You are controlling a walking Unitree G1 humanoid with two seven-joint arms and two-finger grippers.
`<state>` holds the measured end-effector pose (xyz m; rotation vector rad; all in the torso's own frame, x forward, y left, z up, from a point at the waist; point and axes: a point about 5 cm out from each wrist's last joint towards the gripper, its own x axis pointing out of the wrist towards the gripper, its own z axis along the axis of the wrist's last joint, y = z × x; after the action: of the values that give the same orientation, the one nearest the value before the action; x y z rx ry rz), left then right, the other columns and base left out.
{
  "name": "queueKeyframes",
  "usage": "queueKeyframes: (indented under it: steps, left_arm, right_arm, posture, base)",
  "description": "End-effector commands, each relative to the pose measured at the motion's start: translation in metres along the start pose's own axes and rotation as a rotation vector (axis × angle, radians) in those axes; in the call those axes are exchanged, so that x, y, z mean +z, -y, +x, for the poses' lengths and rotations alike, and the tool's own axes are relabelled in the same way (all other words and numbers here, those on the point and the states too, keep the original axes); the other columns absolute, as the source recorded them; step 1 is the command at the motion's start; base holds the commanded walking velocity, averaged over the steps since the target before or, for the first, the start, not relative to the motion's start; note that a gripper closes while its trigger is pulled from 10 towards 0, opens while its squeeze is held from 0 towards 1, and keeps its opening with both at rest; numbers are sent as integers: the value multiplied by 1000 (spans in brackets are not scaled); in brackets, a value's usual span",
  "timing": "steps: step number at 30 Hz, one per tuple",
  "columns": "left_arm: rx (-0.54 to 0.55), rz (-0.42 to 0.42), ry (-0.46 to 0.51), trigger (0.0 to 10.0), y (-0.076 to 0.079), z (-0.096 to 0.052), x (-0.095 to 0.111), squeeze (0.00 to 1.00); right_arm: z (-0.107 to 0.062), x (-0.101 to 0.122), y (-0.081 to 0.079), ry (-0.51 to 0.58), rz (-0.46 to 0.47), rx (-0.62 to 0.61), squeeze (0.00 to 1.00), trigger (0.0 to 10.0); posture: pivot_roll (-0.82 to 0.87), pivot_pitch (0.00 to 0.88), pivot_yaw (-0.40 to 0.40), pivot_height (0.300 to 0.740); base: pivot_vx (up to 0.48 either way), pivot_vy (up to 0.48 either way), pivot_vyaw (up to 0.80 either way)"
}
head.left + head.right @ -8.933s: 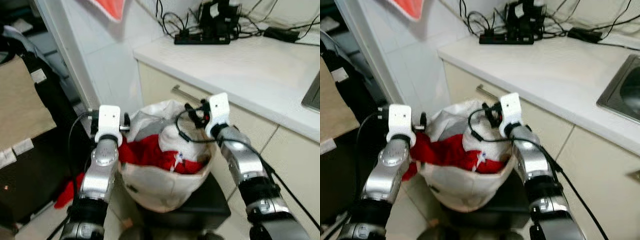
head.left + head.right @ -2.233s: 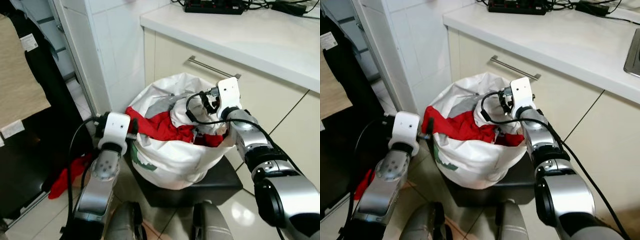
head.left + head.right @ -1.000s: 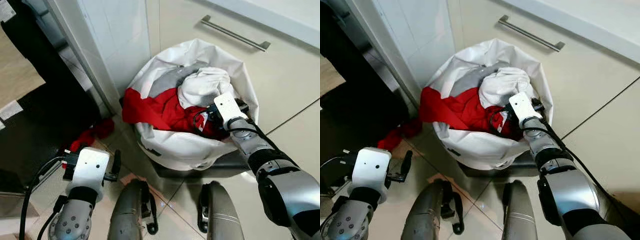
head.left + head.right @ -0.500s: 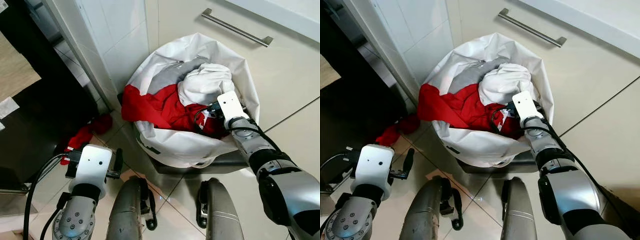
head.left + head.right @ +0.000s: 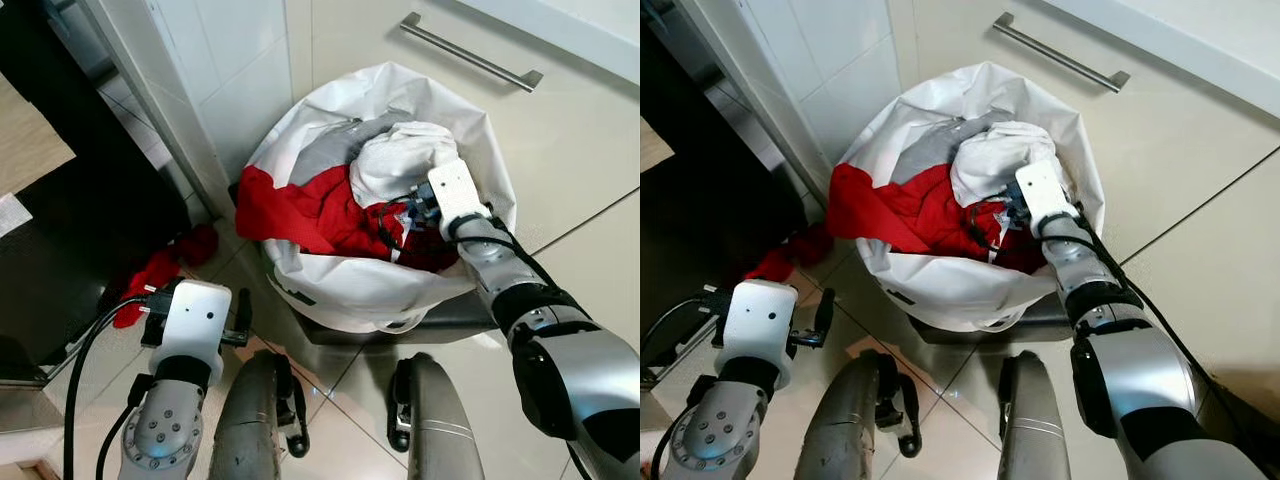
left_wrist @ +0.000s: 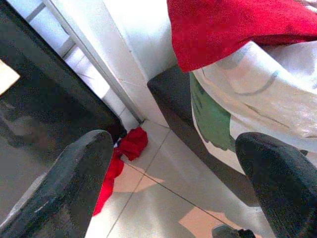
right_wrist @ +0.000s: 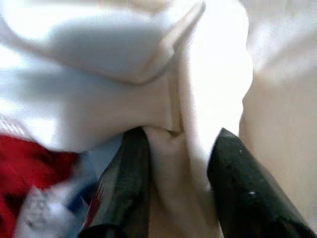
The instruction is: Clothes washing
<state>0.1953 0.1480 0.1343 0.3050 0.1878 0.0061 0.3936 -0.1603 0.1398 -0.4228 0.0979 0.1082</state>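
While my right gripper (image 7: 173, 188) has its 2 fingers pinched on the white garment (image 5: 400, 165) atop the full laundry bag (image 5: 330, 290), my left gripper (image 6: 173, 183) hangs spread and empty beside it, so washing has barely begun.

A cream cabinet front (image 5: 560, 140) carries a metal bar handle (image 5: 470, 52) at 1 o'clock. White wall tiles (image 5: 225, 60) rise at 11 o'clock. Glossy floor tiles (image 5: 345, 375) fill 6 o'clock.

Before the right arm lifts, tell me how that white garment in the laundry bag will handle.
Probably floppy: the white garment lies crumpled, bunching between the right end effector fingers. Likely light. It may drag the red clothing it lies against in the laundry bag.
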Motion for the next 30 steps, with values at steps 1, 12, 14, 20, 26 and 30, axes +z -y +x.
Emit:
queueKeyframes:
  steps: [1, 12, 14, 20, 26, 30]
  left_arm:
    - [8, 2, -13, 10000, 0, -1, -4, 0]
    - [5, -4, 24, 10000, 5, 20, 0, 0]
    - [11, -5, 36, 10000, 5, 26, 0, 0]
    - [16, -15, 72, 10000, 8, 50, 4, 0]
    - [31, -66, 68, 10000, 6, 82, 4, 0]
    - [15, -49, 123, 10000, 5, 101, 15, 0]
  right_arm:
    - [1, 9, -1, 47, 24, 12, 0, 0]
    - [6, 45, -8, 210, 141, 78, 0, 0]
    - [6, 55, -12, 256, 180, 110, 0, 0]
    - [3, 63, -15, 306, 282, 172, 0, 0]
    - [-9, 61, 0, 376, 305, 137, 0, 0]
    - [-16, 44, 9, 351, 401, 43, 0, 0]
  posture:
    - [56, 310, 23, 663]
    - [33, 251, 17, 663]
    - [26, 218, 9, 663]
    - [1, 123, -12, 663]
    - [-38, 0, -22, 663]
    - [-68, 0, 2, 663]
  base:
    - [0, 0, 0]
    - [0, 0, 0]
    - [0, 0, 0]
    - [0, 0, 0]
    - [0, 0, 0]
    - [0, 0, 788]
